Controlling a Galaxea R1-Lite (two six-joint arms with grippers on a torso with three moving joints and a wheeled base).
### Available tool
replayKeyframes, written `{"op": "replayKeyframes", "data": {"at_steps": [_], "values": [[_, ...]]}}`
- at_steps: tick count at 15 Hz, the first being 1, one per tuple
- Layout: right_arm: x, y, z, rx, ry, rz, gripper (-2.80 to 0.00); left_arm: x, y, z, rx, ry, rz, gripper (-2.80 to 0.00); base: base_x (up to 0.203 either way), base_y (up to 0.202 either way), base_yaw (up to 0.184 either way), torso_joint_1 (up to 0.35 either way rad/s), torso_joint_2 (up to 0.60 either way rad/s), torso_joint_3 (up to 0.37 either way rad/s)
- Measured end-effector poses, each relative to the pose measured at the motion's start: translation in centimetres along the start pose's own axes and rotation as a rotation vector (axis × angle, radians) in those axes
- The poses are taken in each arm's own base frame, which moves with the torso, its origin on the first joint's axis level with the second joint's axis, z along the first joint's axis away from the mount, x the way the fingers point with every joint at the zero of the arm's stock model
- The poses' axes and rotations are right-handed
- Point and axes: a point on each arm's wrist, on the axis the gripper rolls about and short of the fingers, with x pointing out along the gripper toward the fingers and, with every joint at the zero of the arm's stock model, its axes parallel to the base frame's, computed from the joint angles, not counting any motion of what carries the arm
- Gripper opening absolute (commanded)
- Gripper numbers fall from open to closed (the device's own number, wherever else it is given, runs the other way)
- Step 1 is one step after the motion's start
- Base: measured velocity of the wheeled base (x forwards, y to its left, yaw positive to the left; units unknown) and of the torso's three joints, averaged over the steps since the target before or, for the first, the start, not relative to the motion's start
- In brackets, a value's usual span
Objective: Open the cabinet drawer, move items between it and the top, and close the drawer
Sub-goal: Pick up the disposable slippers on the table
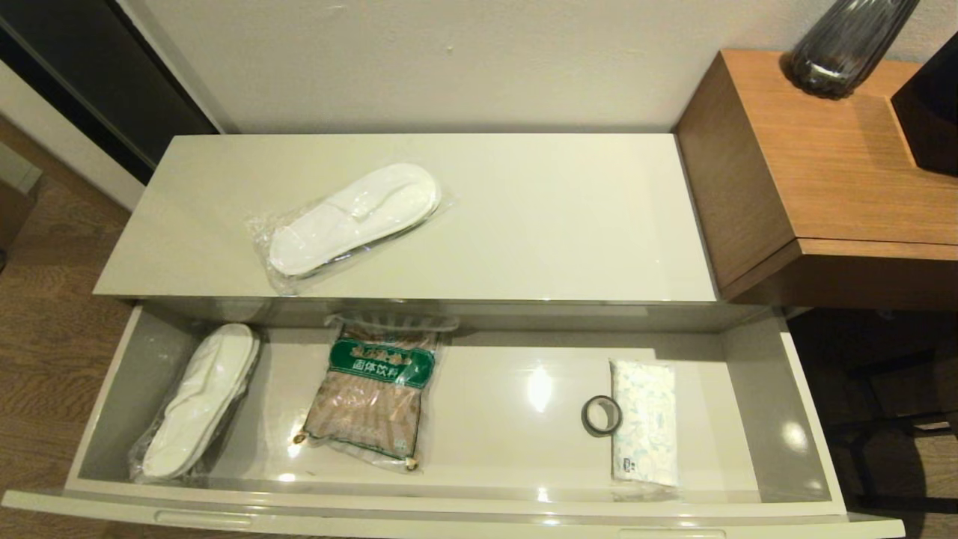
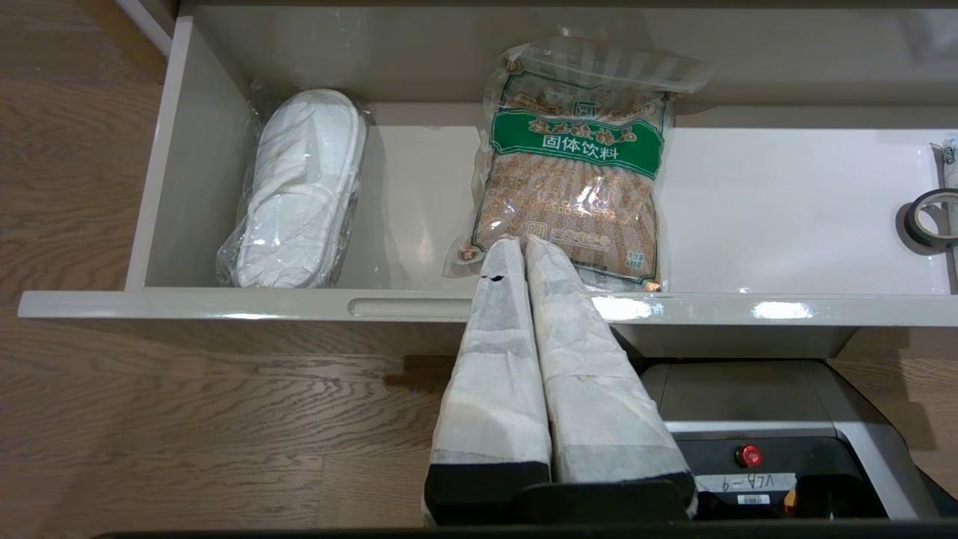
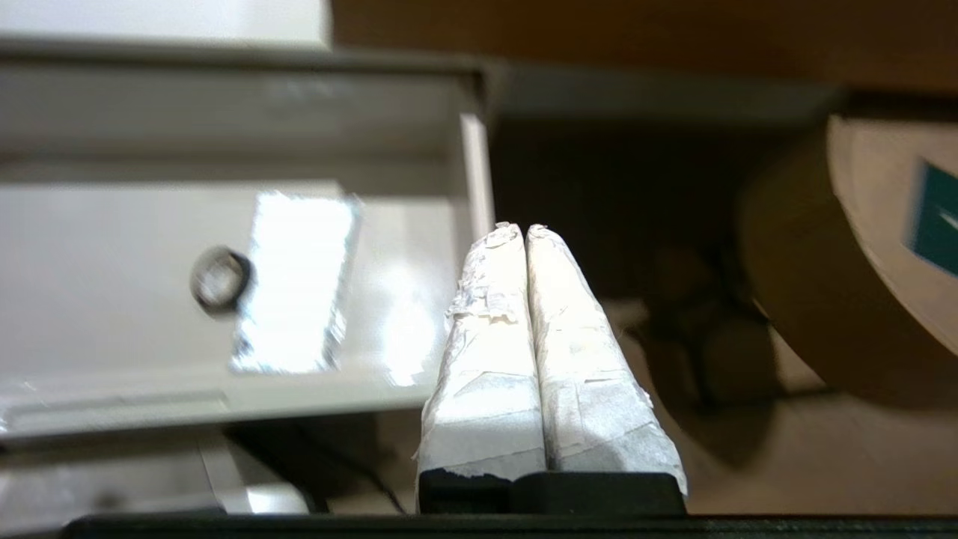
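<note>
Cabinet drawer [image 1: 778, 404] stands pulled fully open. One slipper pair [image 1: 355, 217] lies on the top [image 1: 561, 217]; second pair [image 1: 202, 397], tape roll [image 1: 602, 415] and white packet [image 1: 644, 419] lie inside. Transfers and closing judged outstanding. Left gripper [image 2: 516, 241] and right gripper [image 3: 518, 227]: fingers together, empty, near the drawer front. Right wrist view blurred.

Glossy cream-white top [image 1: 561, 224] and drawer [image 1: 748, 419]. White slippers [image 1: 355, 217] sit in clear bags. The food bag [image 1: 374, 389] is brown-speckled with a green band, the tape roll [image 1: 602, 415] black, and the right-hand packet [image 1: 644, 423] white with what may be faint blue specks. The side table [image 1: 823, 187] is brown wood.
</note>
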Motion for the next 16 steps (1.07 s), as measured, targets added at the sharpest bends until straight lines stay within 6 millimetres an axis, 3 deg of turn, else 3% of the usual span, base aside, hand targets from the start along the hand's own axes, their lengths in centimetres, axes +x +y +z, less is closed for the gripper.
{"op": "replayKeyframes", "data": {"at_steps": [2, 7, 16], "values": [[0.4, 0.4, -0.9, 0.021, -0.047, 0.108, -2.80, 0.0, 0.0, 0.0, 0.000, 0.001, 0.000, -2.80, 0.000, 0.000, 0.000, 0.000, 0.00, 0.000], [0.3, 0.9, -2.6, 0.054, 0.089, 0.225, -2.80, 0.0, 0.0, 0.0, 0.000, 0.001, 0.000, -2.80, 0.000, 0.000, 0.000, 0.000, 0.00, 0.000], [0.4, 0.9, -2.4, 0.074, 0.059, 0.215, -2.80, 0.0, 0.0, 0.0, 0.000, 0.000, 0.000, -2.80, 0.000, 0.000, 0.000, 0.000, 0.00, 0.000]]}}
